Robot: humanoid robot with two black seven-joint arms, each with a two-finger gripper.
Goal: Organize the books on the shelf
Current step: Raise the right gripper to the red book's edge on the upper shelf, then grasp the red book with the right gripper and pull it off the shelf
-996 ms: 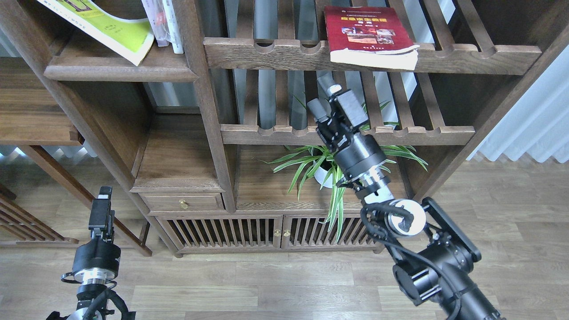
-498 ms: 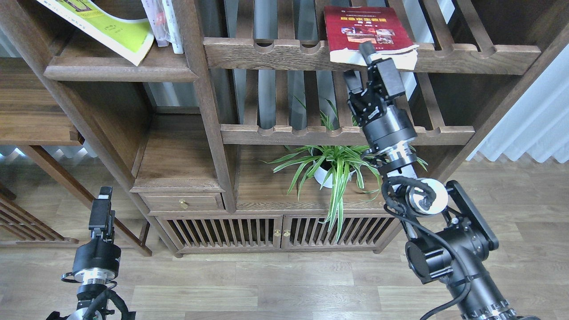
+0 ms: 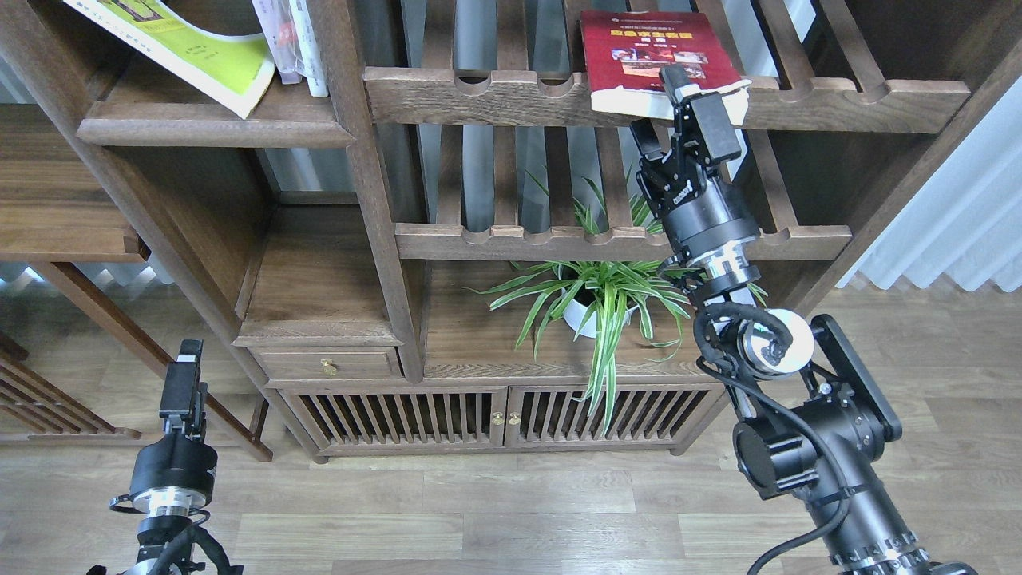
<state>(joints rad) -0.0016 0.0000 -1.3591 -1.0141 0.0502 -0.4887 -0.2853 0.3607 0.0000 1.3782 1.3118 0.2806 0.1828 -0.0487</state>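
The right gripper is raised to the near edge of the dark red book, which lies flat on the upper slatted rack on the right side of the bookcase, its near end jutting out over the scalloped front rail. That overhang is likely why the gripper comes in from below and in front: the projecting pages give it an edge to take. One finger shows above the white page block and another below the rail, so its fingers stand apart around the book's near edge; whether they already press on it is hard to tell from this angle.

The red book is a thin paperback with yellow title lettering and small photos on its cover, and its near right corner is curled and dog-eared, so it will probably flex when lifted by one edge.

The solid shelf is at upper left, a dark-brown board with a thick rounded front. On it the yellow-green book lies slanted, its corner hanging over the front, and the pale book leans upright against the post just right of it.

The left gripper hangs low at near left, well apart from everything; seen end-on, I cannot tell if it is parted
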